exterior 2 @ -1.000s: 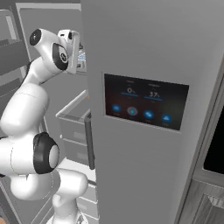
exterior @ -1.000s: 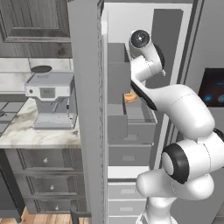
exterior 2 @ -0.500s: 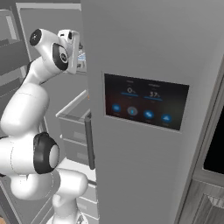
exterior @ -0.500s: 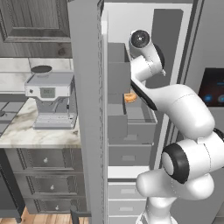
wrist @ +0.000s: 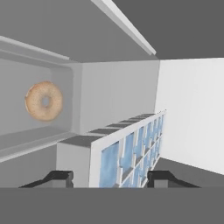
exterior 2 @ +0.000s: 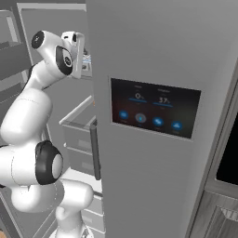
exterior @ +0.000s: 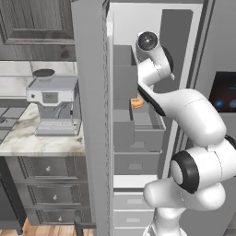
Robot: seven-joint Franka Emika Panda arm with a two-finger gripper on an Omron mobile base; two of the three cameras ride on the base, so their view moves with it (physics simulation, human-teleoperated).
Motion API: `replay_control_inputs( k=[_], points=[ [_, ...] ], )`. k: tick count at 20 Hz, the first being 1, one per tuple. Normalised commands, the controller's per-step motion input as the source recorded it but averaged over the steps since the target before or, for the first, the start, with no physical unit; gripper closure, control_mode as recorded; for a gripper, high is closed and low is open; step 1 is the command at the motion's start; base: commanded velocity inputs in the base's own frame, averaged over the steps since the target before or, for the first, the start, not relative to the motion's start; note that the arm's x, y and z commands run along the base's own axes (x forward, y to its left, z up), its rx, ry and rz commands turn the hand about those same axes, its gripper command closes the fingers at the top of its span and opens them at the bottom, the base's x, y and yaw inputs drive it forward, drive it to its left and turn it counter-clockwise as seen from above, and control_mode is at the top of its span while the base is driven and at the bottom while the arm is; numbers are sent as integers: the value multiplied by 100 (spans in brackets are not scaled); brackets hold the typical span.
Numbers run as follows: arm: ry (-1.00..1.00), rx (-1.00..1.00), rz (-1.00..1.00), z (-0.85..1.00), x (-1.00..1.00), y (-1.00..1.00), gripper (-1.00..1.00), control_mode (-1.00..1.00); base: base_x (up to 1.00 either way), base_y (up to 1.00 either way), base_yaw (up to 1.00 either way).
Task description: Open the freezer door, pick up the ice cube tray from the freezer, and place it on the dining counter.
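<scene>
In the hand view the two dark fingertips (wrist: 57, 177) stand apart, one on each side of the ice cube tray (wrist: 131, 153); whether they press it cannot be told. The gripper (wrist: 108, 178) straddles the tray inside the freezer (exterior: 152, 55). A donut (wrist: 43, 101) lies in a grey drawer (wrist: 26, 140) beyond.

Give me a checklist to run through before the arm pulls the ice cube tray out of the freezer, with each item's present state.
1. Freezer door swung open: ok.
2. Ice cube tray between the end effector fingertips: ok.
3. Fingertips pressed against the tray sides: cannot tell.
4. Tray lifted off its shelf: cannot tell.
5. Donut apart from the tray: ok, it lies in a drawer off to the side.
6. Fridge door with the touchscreen shut: ok.
</scene>
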Motion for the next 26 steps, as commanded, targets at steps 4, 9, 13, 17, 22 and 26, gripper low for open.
replay_control_inputs(
  k=[4, 9, 13, 17, 22, 26],
  points=[
    [0, 0, 0, 0, 0, 0, 100, -100, 0, 0, 0],
    [0, 0, 0, 0, 0, 0, 100, -100, 0, 0, 0],
    [0, 0, 0, 0, 0, 0, 100, -100, 0, 0, 0],
    [-10, 0, 0, 6, -18, 0, 100, -100, 0, 0, 0],
    [-16, -3, 0, 18, -48, 0, 100, -100, 0, 0, 0],
    [-8, -3, 0, 13, -36, 0, 100, -100, 0, 0, 0]
  ],
)
